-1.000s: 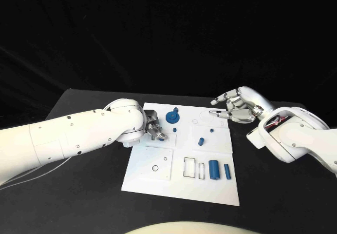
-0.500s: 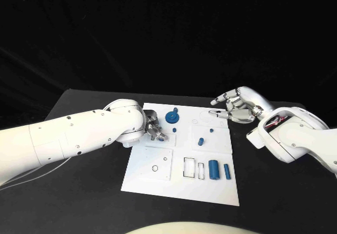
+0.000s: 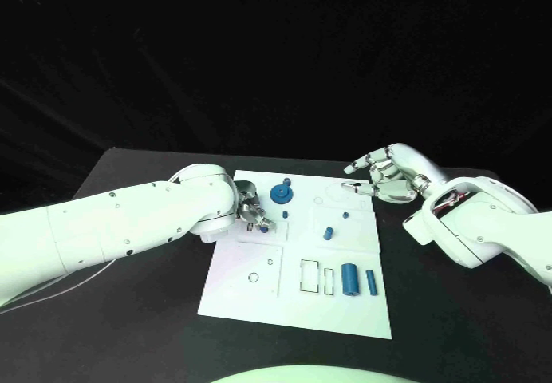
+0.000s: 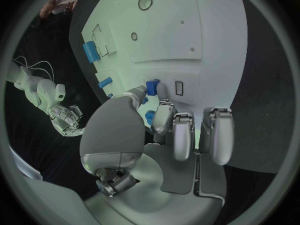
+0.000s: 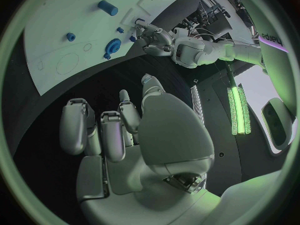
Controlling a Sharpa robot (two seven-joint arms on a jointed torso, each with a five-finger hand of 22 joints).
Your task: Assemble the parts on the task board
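Two blue cylinders (image 3: 360,278) lie on the task board (image 3: 345,311) at its near end, well apart from both hands. Left hand (image 3: 255,214) sits over the board's left side, pinching a small blue part (image 4: 152,86) between thumb and fingertip, held above the board surface. Right hand (image 3: 388,177) hovers off the far right corner, fingers loosely curled and apart, nothing in them.

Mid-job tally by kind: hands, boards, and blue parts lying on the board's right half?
Hands: 2 (left hand, right hand)
Task board: 1
Blue parts, right half: 4 (small peg, short piece, thick cylinder, thin cylinder)
Total: 7
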